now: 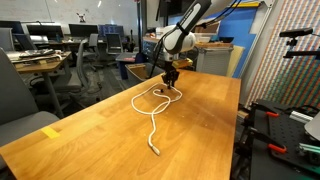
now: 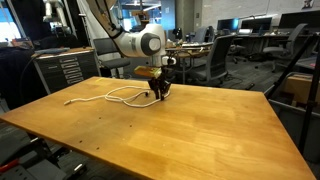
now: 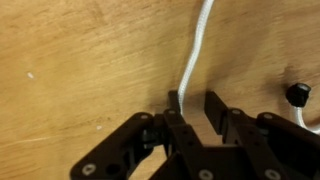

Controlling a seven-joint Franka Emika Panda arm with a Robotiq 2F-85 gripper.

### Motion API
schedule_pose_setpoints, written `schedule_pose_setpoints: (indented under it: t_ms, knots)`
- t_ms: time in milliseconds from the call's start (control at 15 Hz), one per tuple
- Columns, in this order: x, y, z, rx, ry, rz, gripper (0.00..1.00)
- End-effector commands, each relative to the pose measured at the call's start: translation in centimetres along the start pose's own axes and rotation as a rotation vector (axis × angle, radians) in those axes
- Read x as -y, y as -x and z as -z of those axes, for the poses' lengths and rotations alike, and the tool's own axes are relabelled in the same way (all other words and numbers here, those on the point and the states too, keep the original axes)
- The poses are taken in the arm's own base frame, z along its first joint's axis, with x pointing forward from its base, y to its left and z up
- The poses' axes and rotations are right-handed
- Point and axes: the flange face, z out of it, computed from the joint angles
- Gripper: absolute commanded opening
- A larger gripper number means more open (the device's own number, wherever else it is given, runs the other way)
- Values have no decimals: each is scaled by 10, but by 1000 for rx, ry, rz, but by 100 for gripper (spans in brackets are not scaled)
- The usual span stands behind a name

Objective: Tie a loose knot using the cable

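The white cable (image 1: 151, 118) (image 2: 108, 96) lies on the wooden table (image 1: 205, 135), with a loop at its far end and a tail running toward the near edge. In an exterior view it trails left from the gripper. My gripper (image 1: 170, 78) is low over the loop, fingertips at the table surface (image 2: 158, 92). In the wrist view the cable (image 3: 202, 40) runs down between the fingers (image 3: 197, 105), close to the left one. The fingers stand apart with a gap beside the cord. A dark plug end (image 3: 297, 95) lies at the right.
Office chairs (image 1: 95, 50) and desks stand behind the table. A dark cabinet (image 2: 62, 68) sits at the table's far side. Black stands and equipment (image 1: 285, 120) are beside one table edge. A yellow tape piece (image 1: 50, 131) is on the table.
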Motion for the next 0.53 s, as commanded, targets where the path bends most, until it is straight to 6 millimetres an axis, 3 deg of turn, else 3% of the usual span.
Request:
schedule_pose_setpoints:
  t_ms: [0,67,133,267,333,467]
  knots:
    - [1,-9,-2,-6,4,-31,37]
    - [2,-9,-1,-6,3,-34,33]
    - [2,-9,-2,-7,5,-32,12]
    - [3,-8,-2,-8,9,-23,8]
    - [5,-8,-1,-15,11,-19,1]
    - [6,-9,0,-23,14,-17,0]
